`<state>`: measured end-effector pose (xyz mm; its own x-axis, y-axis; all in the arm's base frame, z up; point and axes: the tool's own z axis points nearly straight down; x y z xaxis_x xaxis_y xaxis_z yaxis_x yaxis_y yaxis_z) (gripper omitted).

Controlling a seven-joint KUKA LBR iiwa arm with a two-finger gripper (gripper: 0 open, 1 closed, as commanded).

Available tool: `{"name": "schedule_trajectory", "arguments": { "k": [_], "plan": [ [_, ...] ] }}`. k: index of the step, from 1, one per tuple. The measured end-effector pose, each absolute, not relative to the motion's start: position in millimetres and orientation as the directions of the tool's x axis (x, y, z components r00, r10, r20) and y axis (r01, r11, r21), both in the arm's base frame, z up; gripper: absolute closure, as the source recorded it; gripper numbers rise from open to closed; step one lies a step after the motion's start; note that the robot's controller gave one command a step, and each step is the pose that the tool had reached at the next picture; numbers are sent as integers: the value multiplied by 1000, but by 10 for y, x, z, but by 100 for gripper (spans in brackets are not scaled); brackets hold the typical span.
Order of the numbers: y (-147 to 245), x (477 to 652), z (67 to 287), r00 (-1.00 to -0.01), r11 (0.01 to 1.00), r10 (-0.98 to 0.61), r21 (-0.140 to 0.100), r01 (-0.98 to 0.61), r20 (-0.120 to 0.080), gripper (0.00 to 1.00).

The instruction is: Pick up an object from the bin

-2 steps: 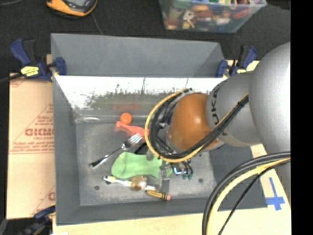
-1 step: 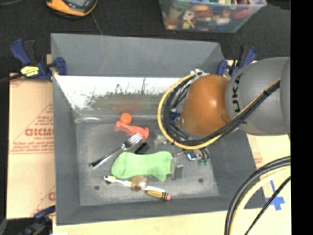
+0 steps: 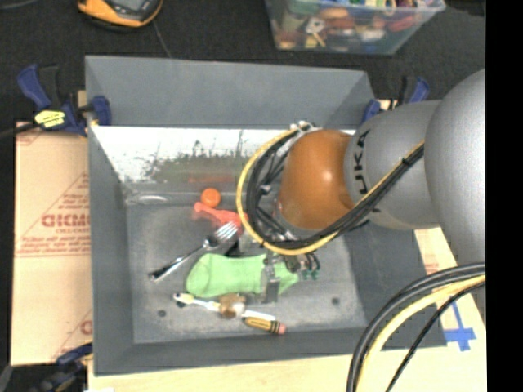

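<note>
Lettering "UKA" runs up the grey arm [image 3: 409, 178], just right of its orange cover [image 3: 315, 178]; no other writing on the robot or the things in the bin can be read. Black and yellow cables [image 3: 252, 194] loop round the cover's left side.

The gripper [image 3: 282, 280] hangs below the cover, low in the bin [image 3: 106, 243], at the right end of a green cloth [image 3: 221, 274] that lies crumpled on the floor's middle. The gripper touches or nearly touches the cloth. The cover and cables hide most of it, so it cannot be told whether it stands wide or narrow, or whether it has the cloth.

A fork [image 3: 192, 256] lies tilted just above the cloth, tines towards the cables. An orange plastic piece [image 3: 214, 209] sits beyond it, near the back wall. Below the cloth lie a white stick [image 3: 192, 300], a brown lump [image 3: 233, 305] and a short pencil [image 3: 263, 325], close together.

Outside the bin, a clear box [image 3: 351, 11] of coloured toys stands at the top.
</note>
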<state>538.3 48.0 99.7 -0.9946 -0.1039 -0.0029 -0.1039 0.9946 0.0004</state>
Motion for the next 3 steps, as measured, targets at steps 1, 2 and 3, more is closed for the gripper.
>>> {"name": "schedule_trajectory", "arguments": {
  "k": [1,2,3],
  "plan": [
    [678,5308,703,-969,969,-246,-10,-246,-18,0],
    [524,5373,715,-986,986,-165,-2,-165,-10,100],
    [524,5373,715,-986,986,-165,-2,-165,-10,100]
  ]
}}
